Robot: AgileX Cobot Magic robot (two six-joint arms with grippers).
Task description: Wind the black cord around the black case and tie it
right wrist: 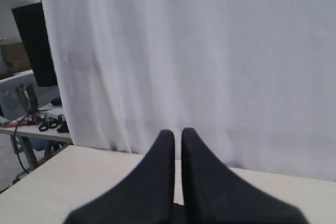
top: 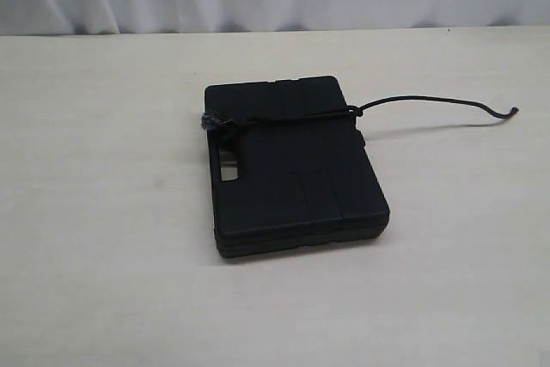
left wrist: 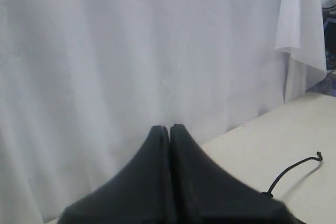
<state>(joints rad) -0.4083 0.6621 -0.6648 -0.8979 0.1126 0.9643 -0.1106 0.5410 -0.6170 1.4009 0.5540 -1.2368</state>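
Cord (top: pixel 430 98) is running in one band across the case (top: pixel 292 169), toward its upper end in the exterior view. It is bunching into a frayed knot at the edge by the handle slot and crossing itself at the opposite edge, so the wrap is looking tied. Its loose tail is trailing over the counter (top: pixel 103 255), where the case is lying flat near the middle.

Both tools are hanging clear and facing the white curtain (left wrist: pixel 131 51), probably because nothing is needing tension. The left tool (left wrist: pixel 169 129) is pressing its fingers together on nothing. The right tool (right wrist: pixel 177 134) is showing only a sliver of gap and is also gripping nothing.

I am counting one case, one cord, one visible band and two tools.
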